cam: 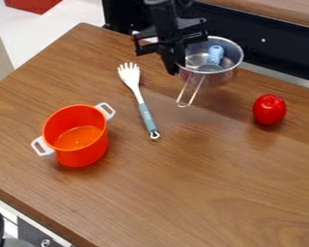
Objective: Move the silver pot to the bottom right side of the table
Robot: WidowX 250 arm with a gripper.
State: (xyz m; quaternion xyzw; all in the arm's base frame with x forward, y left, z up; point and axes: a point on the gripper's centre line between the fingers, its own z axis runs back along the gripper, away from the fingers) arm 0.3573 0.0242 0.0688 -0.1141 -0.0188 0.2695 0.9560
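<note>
Silver pot [212, 77], a blue object [215, 55] inside, sits up and left of the tomato [269, 109]. At its rim farthest from the tomato is the gripper [175, 57]; whether it pinches, I cannot tell.
</note>
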